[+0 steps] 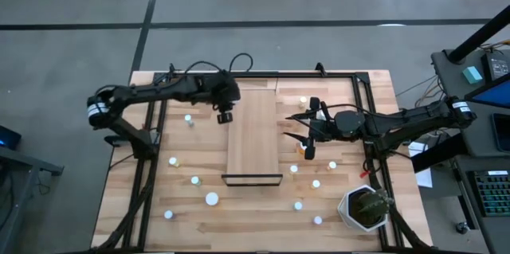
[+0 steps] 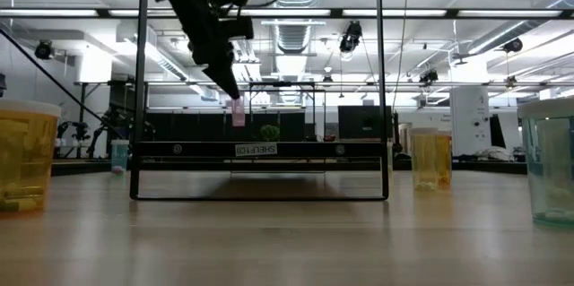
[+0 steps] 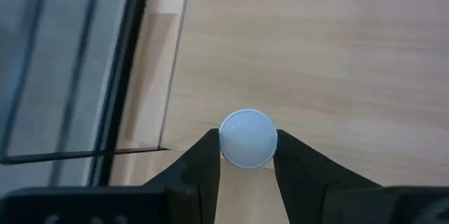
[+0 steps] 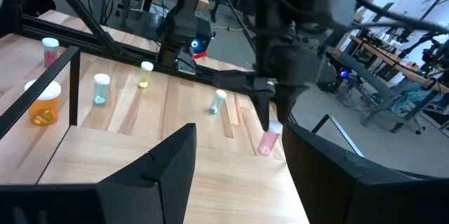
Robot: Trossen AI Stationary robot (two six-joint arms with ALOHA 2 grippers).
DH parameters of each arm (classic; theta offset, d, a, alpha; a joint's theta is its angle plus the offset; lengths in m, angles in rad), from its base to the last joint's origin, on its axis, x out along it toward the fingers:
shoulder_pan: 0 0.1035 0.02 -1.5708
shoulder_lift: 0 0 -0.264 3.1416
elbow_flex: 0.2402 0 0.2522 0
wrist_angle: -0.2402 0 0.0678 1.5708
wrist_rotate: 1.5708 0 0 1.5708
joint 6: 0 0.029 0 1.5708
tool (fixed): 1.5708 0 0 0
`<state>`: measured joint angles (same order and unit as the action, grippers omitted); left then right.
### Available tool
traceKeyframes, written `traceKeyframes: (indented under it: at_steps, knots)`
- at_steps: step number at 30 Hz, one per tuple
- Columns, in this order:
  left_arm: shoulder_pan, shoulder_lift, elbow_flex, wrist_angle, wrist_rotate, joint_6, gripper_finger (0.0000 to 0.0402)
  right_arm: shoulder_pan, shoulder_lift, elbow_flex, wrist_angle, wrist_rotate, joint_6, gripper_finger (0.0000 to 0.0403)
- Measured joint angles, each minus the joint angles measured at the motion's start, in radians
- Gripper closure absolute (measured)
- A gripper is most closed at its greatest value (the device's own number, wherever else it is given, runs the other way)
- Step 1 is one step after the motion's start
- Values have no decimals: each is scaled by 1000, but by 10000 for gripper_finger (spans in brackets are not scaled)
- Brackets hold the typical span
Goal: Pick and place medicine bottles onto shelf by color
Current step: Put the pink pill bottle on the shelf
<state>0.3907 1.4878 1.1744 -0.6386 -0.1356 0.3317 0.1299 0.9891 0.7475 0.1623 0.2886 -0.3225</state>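
Holding a small pink bottle (image 4: 269,140) by its white cap (image 3: 247,137), the left tool (image 1: 225,116) hangs over the far left edge of the shelf (image 1: 253,138), fingers (image 3: 203,164) closed part-way on either side of the cap

Relation that matters: bottle hangs upright, long axis vertical, straight below the tool and clear above the light-wood plank; the way to the shelf is down. Left arm is the nearer one to this spot

Bottle's look: round white cap seen from above, pale pink body seen from the side, small

Right tool (image 1: 307,130): fingers wide apart, nothing between them, above the desk (image 1: 195,222) just off the shelf's right edge

Other bottles: scattered on the desk both sides of the shelf, one larger white-capped one (image 1: 212,199) near the front left; none seen standing on the plank
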Motion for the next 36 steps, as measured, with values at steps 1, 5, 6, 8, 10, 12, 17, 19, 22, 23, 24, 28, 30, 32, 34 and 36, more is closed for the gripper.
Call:
traceKeyframes:
  at_steps: [1, 5, 6, 8, 10, 12, 17, 19, 22, 23, 24, 28, 30, 32, 34, 36]
  knots:
    - [14, 8, 2, 2, 20, 12, 303, 0, 0, 0, 0, 0, 0, 199]
    - [58, 40, -1, 30, 49, 19, 303, 0, 0, 0, 0, 0, -1, 199]
    - [66, 49, -2, 37, 50, 20, 303, 0, 0, 0, 0, 0, -2, 199]
    - [78, 65, -2, 53, 52, 20, 303, 0, 0, 0, 0, 0, -2, 199]
    - [87, 80, 1, 67, 52, 19, 303, 0, 0, 0, 0, 0, -4, 199]
    - [98, 88, 3, 80, 52, 12, 303, 0, 0, 0, 0, 0, -8, 199]
    - [124, 98, -3, 95, 54, -53, 304, 0, 0, 0, 0, 0, -8, 199]
    - [127, 100, -3, 96, 54, -61, 304, 0, 0, 0, 0, 0, -10, 199]
    - [129, 100, -3, 103, 54, -61, 304, 0, 0, 0, 0, 0, -10, 199]
    - [132, 100, -3, 108, 54, -61, 304, 0, 0, 0, 0, 0, -10, 199]
    - [135, 100, -3, 112, 52, -61, 304, 0, 0, 0, 0, 0, -10, 199]
    - [147, 100, -4, 105, 49, -83, 298, 0, 0, 0, 0, 0, -10, 199]
    - [152, 100, -5, 106, 49, -96, 289, 0, 0, 0, 0, 0, -10, 199]
    - [153, 100, -9, 106, 50, -98, 281, 0, 0, 0, 0, 0, -10, 199]
    - [153, 100, -12, 107, 50, -98, 276, 0, 0, 0, 0, 0, -10, 199]
    - [153, 100, -15, 109, 50, -105, 274, 0, 0, 0, 0, 0, -10, 199]
